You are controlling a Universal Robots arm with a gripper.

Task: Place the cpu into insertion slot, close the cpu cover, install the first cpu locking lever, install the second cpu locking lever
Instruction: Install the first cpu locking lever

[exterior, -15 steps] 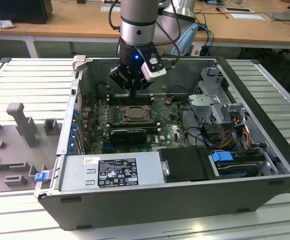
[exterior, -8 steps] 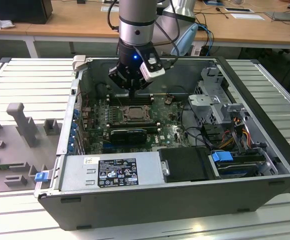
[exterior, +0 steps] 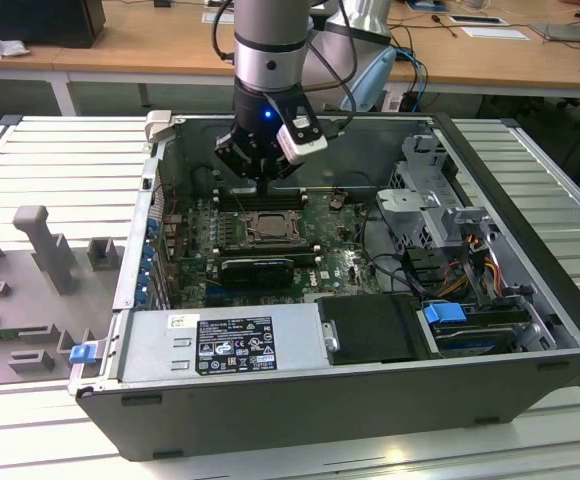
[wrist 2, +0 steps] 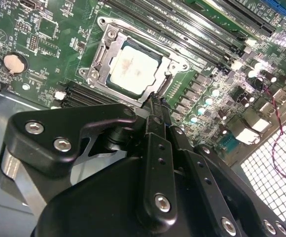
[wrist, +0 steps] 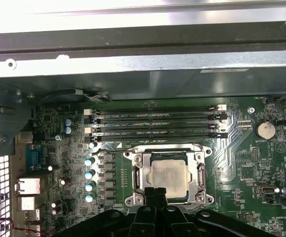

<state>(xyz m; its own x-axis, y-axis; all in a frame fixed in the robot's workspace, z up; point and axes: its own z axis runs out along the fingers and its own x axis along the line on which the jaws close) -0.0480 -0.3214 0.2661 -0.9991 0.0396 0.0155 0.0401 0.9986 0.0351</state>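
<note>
Hand (wrist: 156,193) tip hides cpu (wrist: 168,174) edge in insertion slot (wrist: 201,170).

Work surface: a ribbed pale metal bench (exterior: 60,150). An open computer case (exterior: 300,405) is laid on its side at the middle of it. Grey plastic fixture blocks (exterior: 40,250) are set on the bench at the exterior view's left, beside the case.

A ribbed metal table (exterior: 50,150) lies under the computer case (exterior: 350,410); behind the case stands a wooden desk (exterior: 150,40) (papers (exterior: 495,32) on it).
</note>
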